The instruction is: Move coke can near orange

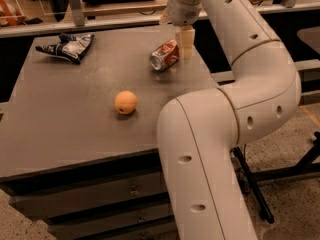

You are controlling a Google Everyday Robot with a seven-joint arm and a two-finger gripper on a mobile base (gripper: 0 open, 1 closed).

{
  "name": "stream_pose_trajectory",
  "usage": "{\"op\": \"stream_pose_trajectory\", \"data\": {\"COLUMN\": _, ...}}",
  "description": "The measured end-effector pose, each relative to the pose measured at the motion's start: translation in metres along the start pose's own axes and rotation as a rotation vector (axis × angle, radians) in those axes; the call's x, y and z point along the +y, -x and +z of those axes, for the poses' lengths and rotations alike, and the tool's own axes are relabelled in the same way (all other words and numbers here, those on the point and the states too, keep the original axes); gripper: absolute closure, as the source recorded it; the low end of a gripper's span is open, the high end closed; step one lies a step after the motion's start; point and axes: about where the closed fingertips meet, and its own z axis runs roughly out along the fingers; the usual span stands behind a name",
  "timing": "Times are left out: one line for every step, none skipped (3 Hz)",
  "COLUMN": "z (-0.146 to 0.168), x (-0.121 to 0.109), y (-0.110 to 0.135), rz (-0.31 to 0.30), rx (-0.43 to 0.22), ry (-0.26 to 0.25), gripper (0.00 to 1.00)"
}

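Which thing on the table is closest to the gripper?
The coke can, lying on its side beside the gripper; the orange and bag sit farther off.

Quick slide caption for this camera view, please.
Gripper close beside the coke can lying on its side; orange sits apart, nearer the camera.

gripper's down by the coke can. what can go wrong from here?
1. The coke can lies on its side with the gripper right beside it. A nudge could roll it, possibly toward the nearby right edge of the table.
2. The orange is round and loose, so placing the can too close may knock it away.
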Motion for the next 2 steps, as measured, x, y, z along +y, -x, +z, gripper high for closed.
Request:
{"op": "stream_pose_trajectory", "data": {"z": 0.022, "x": 0.001, "y": 0.007, "rz": -0.044, "rx": -0.021, "ry": 0.04, "gripper": 0.0}}
{"op": "stream_pose_trajectory", "data": {"z": 0.043, "x": 0.003, "y": 0.013, "rz": -0.1, "rx": -0.017, "ry": 0.089, "gripper": 0.25}}
